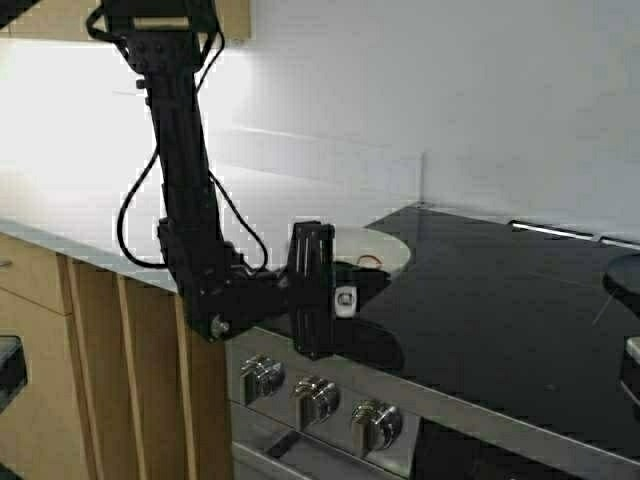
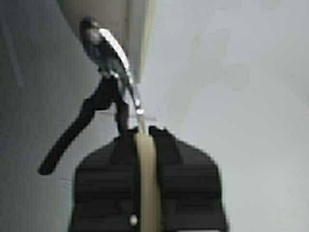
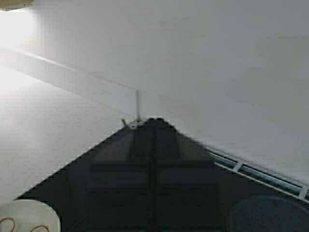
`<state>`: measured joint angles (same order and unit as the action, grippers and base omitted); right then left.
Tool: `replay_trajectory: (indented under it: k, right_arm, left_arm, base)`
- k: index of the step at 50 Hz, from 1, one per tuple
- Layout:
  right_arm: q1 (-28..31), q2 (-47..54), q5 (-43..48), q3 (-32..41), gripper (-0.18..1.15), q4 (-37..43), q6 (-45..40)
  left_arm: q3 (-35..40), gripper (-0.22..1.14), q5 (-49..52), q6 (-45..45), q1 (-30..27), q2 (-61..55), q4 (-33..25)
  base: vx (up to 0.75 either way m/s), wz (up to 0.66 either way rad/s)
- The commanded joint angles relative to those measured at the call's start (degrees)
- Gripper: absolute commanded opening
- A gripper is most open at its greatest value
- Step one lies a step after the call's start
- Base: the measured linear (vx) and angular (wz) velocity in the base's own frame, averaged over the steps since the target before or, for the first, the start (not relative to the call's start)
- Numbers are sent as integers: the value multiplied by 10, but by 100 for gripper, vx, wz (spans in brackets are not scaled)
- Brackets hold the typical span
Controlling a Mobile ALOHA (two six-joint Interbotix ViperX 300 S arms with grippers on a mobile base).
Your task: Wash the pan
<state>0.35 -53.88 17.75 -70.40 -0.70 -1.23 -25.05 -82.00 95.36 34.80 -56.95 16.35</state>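
The white pan (image 1: 385,248) sits at the front left corner of the black cooktop (image 1: 500,320), with a thin red squiggle inside it. My left gripper (image 1: 350,292) reaches it from the left, level with its rim. In the left wrist view this gripper (image 2: 145,130) is shut on the pale handle (image 2: 146,179), which shows edge-on between the black fingers. The pan body (image 2: 130,29) lies beyond the tips. The pan's rim (image 3: 26,215) also shows in the right wrist view. My right gripper (image 3: 154,121) is shut and empty, held over the cooktop at the right.
Three metal knobs (image 1: 315,400) line the stove front below the pan. A pale counter (image 1: 100,210) runs to the left over wooden cabinets (image 1: 60,330). A dark round object (image 1: 625,275) stands at the cooktop's right edge. A white wall backs everything.
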Motion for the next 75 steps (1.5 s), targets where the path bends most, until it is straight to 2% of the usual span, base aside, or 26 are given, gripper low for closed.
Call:
replay_trajectory:
  k: [1, 16, 33, 75]
  right_arm:
    - [0, 16, 3, 11, 6, -1, 3]
    - [0, 21, 3, 10, 6, 0, 3]
    - [0, -2, 3, 8, 6, 0, 0]
    - [0, -6, 2, 2, 6, -1, 4]
  left_arm:
    - [-28, 2, -13, -9, 1, 60, -2]
    - [-94, 2, -58, -22, 1, 95, -3]
    - [-148, 2, -73, -24, 1, 124, -2]
    - [-161, 2, -99, -25, -1, 134, 1]
  base:
    - [-1, 6]
    - [0, 24]
    - [3, 53]
    - [5, 58]
